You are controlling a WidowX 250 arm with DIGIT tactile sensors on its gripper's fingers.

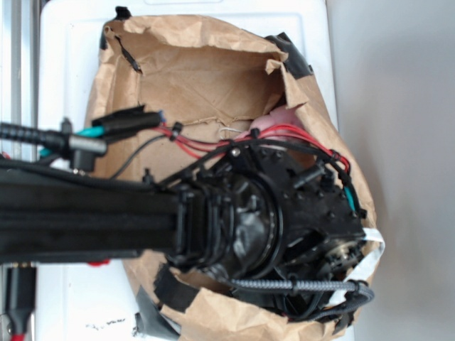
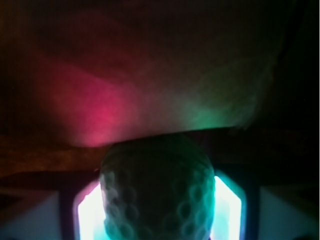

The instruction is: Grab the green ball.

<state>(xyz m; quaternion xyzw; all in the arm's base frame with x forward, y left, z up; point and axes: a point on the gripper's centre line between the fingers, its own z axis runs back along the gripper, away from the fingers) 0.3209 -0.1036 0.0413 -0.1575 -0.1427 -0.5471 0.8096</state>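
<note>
Gripper (image 2: 157, 210) around green ball (image 2: 156, 195), lit finger pads (image 2: 91, 212) at both sides in wrist view. Ball seated between fingers, down inside brown paper bag (image 1: 206, 71); hidden by arm (image 1: 85, 220) in exterior view. Dimpled, matte surface, likely light and a bit grippy; roundness could let it squirt out, so hold across widest middle. Pink bunny (image 1: 274, 119) peeking just beside wrist.

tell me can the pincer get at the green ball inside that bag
Probably yes: in the wrist view the green ball already sits between the lit fingers, nothing in between. Whether the pincer is closed is unclear.
</note>
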